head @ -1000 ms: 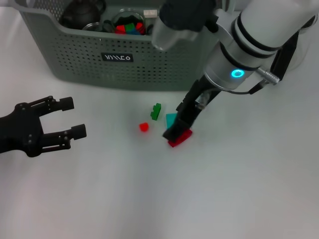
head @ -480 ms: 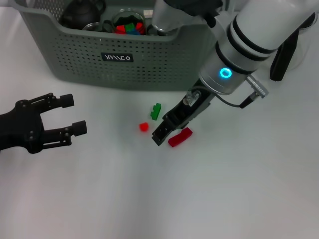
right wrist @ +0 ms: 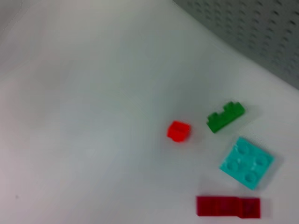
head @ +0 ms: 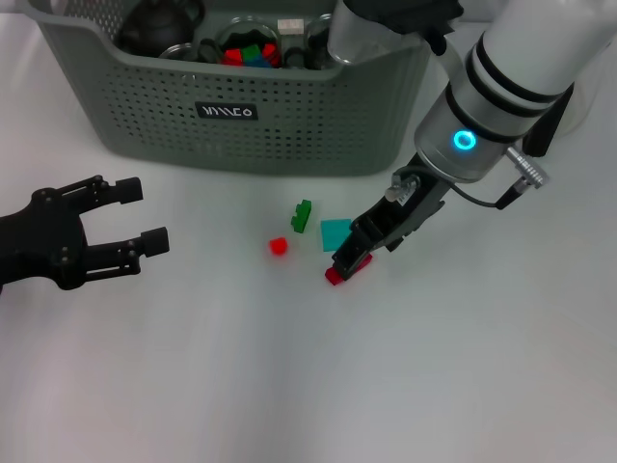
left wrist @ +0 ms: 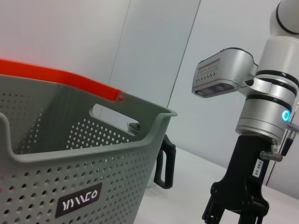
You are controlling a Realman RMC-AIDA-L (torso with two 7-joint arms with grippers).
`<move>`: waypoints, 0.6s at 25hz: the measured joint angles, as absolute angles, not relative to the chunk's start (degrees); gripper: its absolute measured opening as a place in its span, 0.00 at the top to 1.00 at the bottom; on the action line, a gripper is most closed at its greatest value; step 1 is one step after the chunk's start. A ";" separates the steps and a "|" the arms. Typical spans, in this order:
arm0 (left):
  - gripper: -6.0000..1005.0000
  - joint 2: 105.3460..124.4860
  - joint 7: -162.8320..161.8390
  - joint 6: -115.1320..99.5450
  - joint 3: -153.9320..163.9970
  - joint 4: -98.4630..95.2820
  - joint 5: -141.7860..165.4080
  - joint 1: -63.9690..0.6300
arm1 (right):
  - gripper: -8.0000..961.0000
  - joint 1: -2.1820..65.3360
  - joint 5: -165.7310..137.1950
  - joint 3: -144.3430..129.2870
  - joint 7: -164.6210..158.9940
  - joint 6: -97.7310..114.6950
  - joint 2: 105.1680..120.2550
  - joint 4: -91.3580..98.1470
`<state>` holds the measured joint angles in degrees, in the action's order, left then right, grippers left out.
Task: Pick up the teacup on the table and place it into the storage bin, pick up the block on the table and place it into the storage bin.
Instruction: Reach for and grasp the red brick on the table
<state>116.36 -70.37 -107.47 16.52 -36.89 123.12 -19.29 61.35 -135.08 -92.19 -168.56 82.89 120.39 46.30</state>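
You are on the block step: your right tool (head: 349, 260), fingers apparently open and empty over the dark red block (head: 335, 276) on the bench (head: 289, 367) near the storage bin (head: 231, 116), needs a firm pinch next, then a lift.

Right gripper (head: 353, 258) sits low over the table (head: 289, 386), directly above one block (head: 335, 276). Three further blocks (head: 335, 233) lie just to its left. Storage bin (head: 231, 116) stands behind it. Left gripper (head: 130, 217) rests well apart, far left.
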 joint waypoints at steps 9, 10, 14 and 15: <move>0.14 116.36 -70.34 -107.20 16.52 -36.82 123.08 -19.34 | 0.17 62.14 -137.54 -93.36 -168.89 83.51 120.67 46.25; 0.14 116.36 -70.34 -107.10 16.52 -36.78 123.07 -19.34 | 0.17 62.37 -138.23 -93.99 -169.08 83.47 120.74 46.24; 0.14 116.36 -70.33 -106.96 16.52 -36.32 123.01 -19.34 | 0.17 63.13 -139.02 -96.52 -169.82 82.64 120.91 46.23; 0.14 116.36 -70.33 -106.91 16.52 -36.18 123.00 -19.34 | 0.17 63.26 -139.02 -96.74 -169.94 82.48 120.93 46.23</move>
<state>116.36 -70.33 -106.91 16.52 -36.18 123.00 -19.33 63.26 -139.02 -96.74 -169.94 82.48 120.93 46.23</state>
